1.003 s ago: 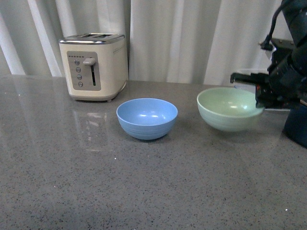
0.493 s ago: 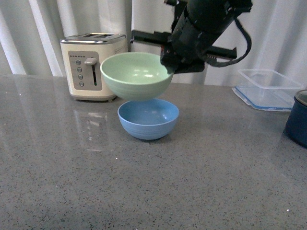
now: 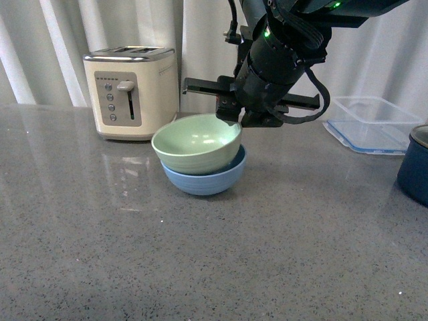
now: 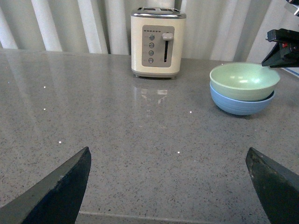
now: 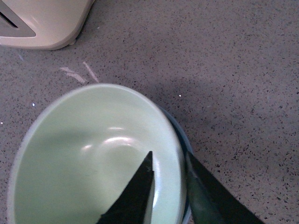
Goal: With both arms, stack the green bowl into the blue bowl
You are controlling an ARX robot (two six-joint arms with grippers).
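Note:
The pale mint-green bowl (image 3: 196, 142) sits tilted inside the light-blue bowl (image 3: 207, 178) at the middle of the grey counter. My right gripper (image 3: 231, 120) is shut on the green bowl's right rim, one finger inside and one outside. In the right wrist view the rim (image 5: 175, 154) runs between the two fingers (image 5: 135, 196), with a sliver of the blue bowl (image 5: 187, 144) under it. The left wrist view shows both bowls (image 4: 244, 80) far off. My left gripper (image 4: 170, 182) is open and empty, low over the near counter.
A cream toaster (image 3: 131, 91) stands behind and left of the bowls. A clear plastic container (image 3: 371, 124) lies at the back right. A dark navy pot (image 3: 414, 164) stands at the right edge. White curtains close the back.
My right arm carried the green bowl from the right side up and over to the left, then lowered it into the blue bowl. The blue bowl stayed in place.

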